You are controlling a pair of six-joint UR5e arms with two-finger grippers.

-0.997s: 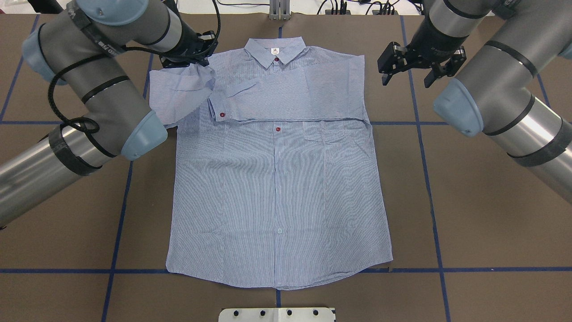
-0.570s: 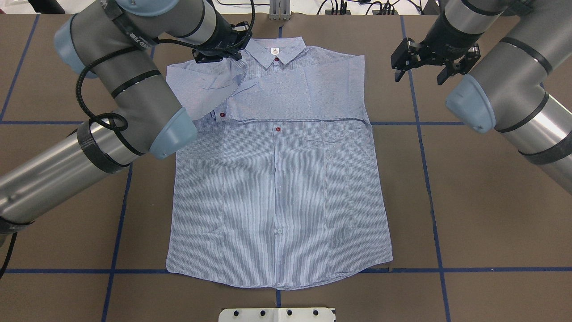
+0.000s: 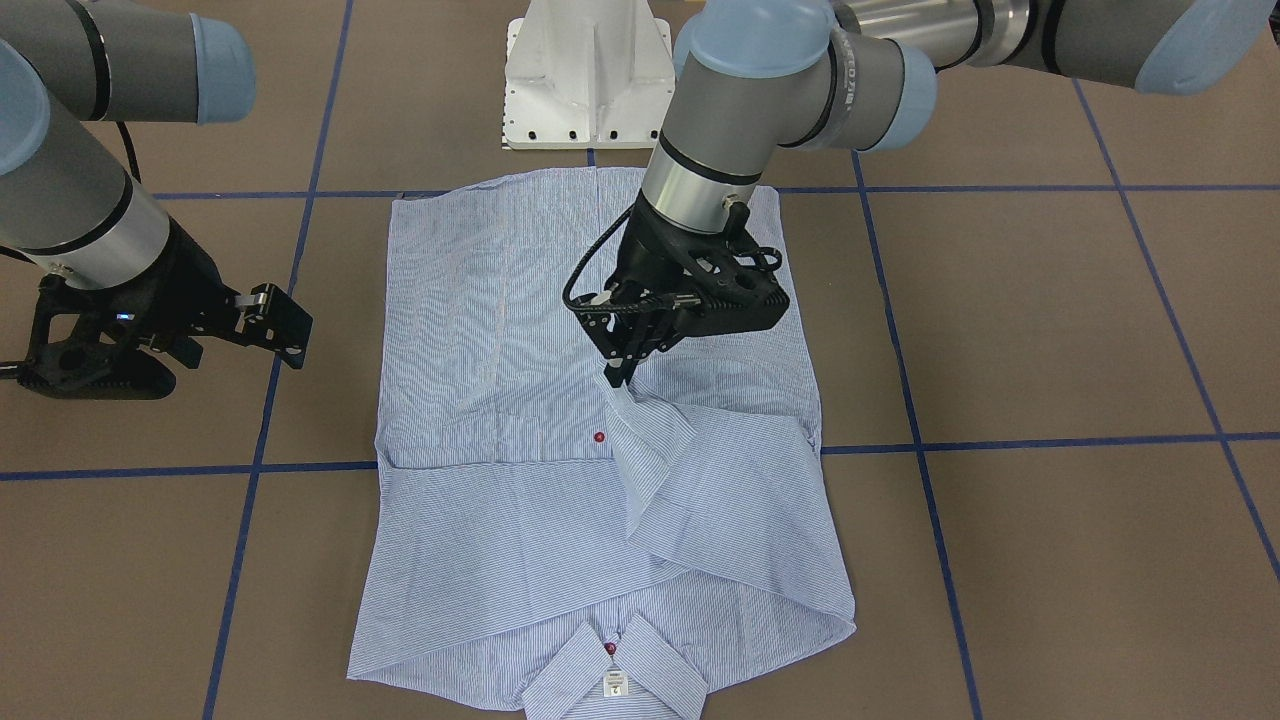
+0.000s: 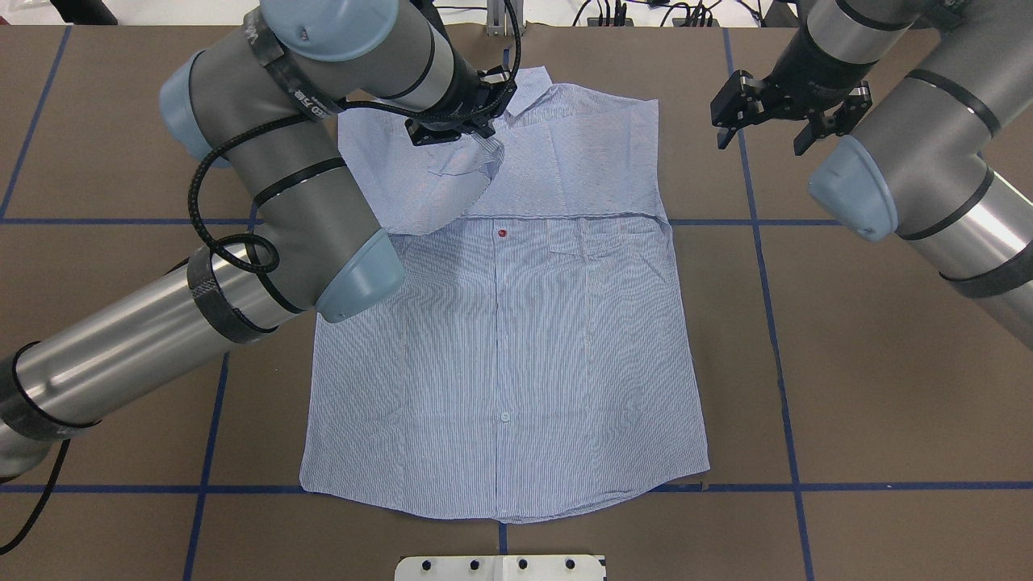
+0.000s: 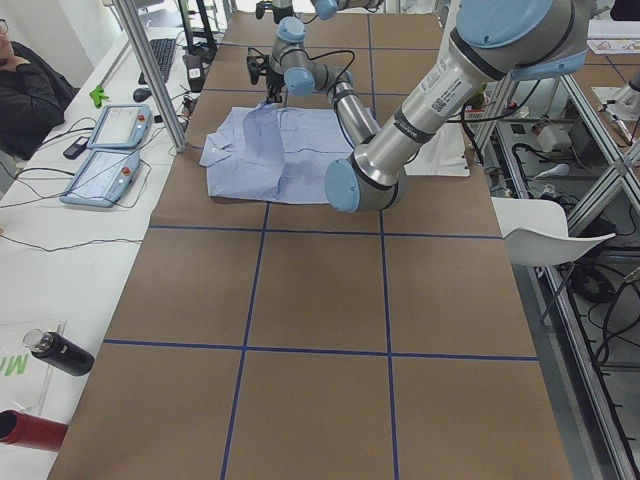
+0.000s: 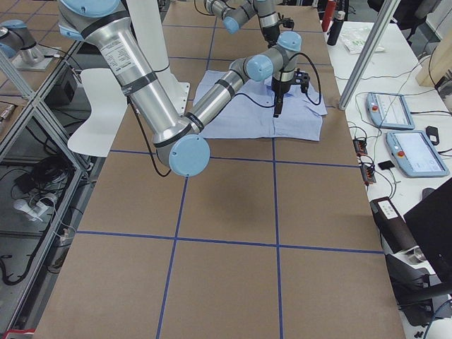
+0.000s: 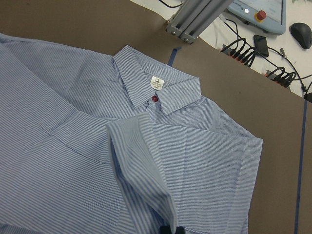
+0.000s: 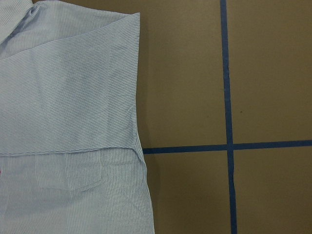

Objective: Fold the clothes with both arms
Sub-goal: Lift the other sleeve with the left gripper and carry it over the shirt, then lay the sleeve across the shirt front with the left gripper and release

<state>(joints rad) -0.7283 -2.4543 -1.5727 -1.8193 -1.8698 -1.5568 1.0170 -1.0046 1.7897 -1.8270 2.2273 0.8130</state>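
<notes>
I have the brown table (image 4: 847, 363) spread under both grippers, with the striped shirt (image 4: 500, 355) lying front-up on it, buttoned, its hem towards the robot's base. My left arm (image 4: 274, 186) reaches across the shirt's upper half. My right arm (image 4: 912, 161) stays out to the side, clear of the cloth.

The left gripper (image 3: 618, 375) hangs over the chest with its jaws pinched together on the sleeve (image 3: 645, 450). The sleeve rises to the fingertips in a tented fold and drapes back down towards the collar (image 7: 156, 92), which lies beyond the gripper.

The right gripper (image 4: 760, 139) hovers with its fingers spread and nothing between them, just beside the folded shoulder edge and not touching it.

Below the left gripper's pinch a red button (image 4: 503, 233) shows on the placket. A white label (image 7: 157, 84) sits inside the collar.
</notes>
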